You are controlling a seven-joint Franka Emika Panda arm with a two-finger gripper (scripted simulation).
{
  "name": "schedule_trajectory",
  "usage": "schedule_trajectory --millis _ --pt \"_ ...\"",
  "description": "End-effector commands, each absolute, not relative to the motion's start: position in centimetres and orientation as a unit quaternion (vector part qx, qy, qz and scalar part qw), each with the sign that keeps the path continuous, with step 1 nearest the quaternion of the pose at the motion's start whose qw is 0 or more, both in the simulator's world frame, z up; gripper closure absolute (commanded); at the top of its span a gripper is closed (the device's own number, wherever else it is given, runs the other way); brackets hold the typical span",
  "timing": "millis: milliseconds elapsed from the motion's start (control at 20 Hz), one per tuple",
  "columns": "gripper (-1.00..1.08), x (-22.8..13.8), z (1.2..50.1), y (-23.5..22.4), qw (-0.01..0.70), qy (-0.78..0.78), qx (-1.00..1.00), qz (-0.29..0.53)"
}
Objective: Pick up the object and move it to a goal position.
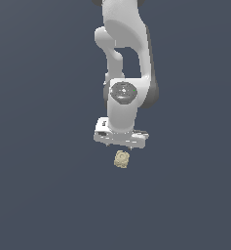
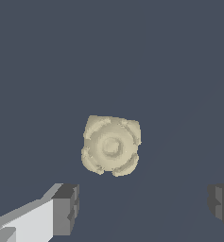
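Here the white arm's gripper point(image 2: 142, 208) hangs over the small pale beige lumpy block point(image 1: 121, 159). Its dark fingers point(image 2: 66, 208) are spread wide, grasping nothing.

The object point(image 1: 121, 159) is seen just below the gripper point(image 1: 120, 145) in the exterior view, a touch toward that view's right of the arm's point(image 1: 124, 58) midline, with a small gap between the two. In the wrist view the object point(image 2: 111, 145) is found ahead of the widely spread fingers point(image 2: 66, 208), roughly between their lines, touched by neither.
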State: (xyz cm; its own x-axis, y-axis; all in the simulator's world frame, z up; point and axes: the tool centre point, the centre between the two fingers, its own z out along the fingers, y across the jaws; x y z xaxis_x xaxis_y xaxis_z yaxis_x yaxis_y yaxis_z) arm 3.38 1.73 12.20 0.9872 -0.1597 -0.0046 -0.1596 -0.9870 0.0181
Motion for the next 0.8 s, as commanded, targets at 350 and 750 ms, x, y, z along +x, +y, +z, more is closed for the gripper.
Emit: schedule_trajectory --millis 350,750 --pt "-0.92 5.4 9.3 3.2 0.001 -0.139 0.990 0.000" --pt "-0.92 5.5 8.7 3.3 0.000 -0.142 0.990 -0.001"
